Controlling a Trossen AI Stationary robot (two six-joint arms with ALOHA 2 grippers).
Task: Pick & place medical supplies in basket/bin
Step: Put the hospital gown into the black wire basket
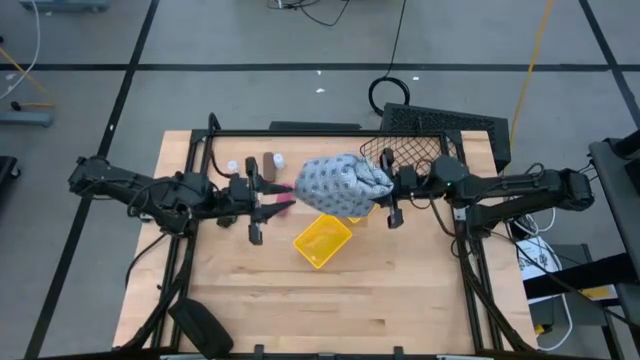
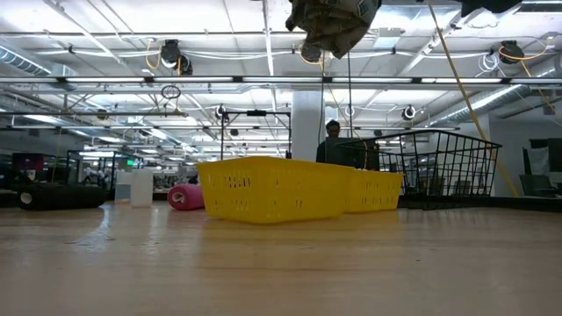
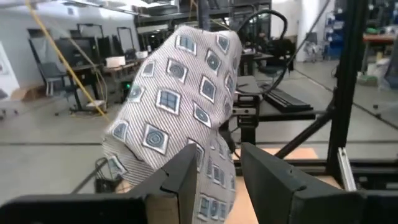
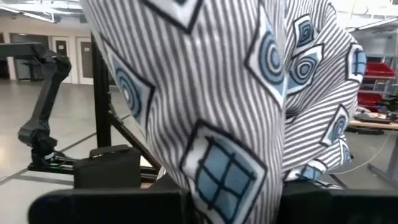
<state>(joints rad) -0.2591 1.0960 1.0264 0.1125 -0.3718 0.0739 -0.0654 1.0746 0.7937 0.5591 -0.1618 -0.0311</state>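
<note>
The grey-blue patterned cloth bundle [image 1: 340,185] hangs high over the table's middle, and in the low view [image 2: 329,22] it shows above the yellow bin [image 1: 322,242]. My right gripper [image 1: 388,190] is shut on its right side. My left gripper [image 1: 275,197] stands open at its left edge, with cloth showing in the gap [image 3: 217,186]. On the table behind the left gripper stand two tiny white bottles [image 1: 232,167] [image 1: 279,160] and a brown cylinder [image 1: 270,168]. A pink cylinder [image 2: 186,197] lies on its side. The black wire basket [image 1: 430,140] sits at the far right. My left gripper has a fold of the cloth [image 3: 214,199] showing between its fingers [image 3: 180,180], but whether the cloth touches them cannot be told. My right gripper pinches bunched cloth at the bundle's right side [image 4: 236,186] between its two fingers. It comes roughly level from the table's right. The bundle is lifted clear of the table and sags below and past the fingers.
The yellow bin [image 2: 272,189] lies almost under the bundle, turned slantwise to the table edges. A black frame rail [image 1: 290,132] runs along the far edge. A dark object [image 1: 200,325] lies at the near left corner. A person [image 2: 332,132] stands beyond the table.
</note>
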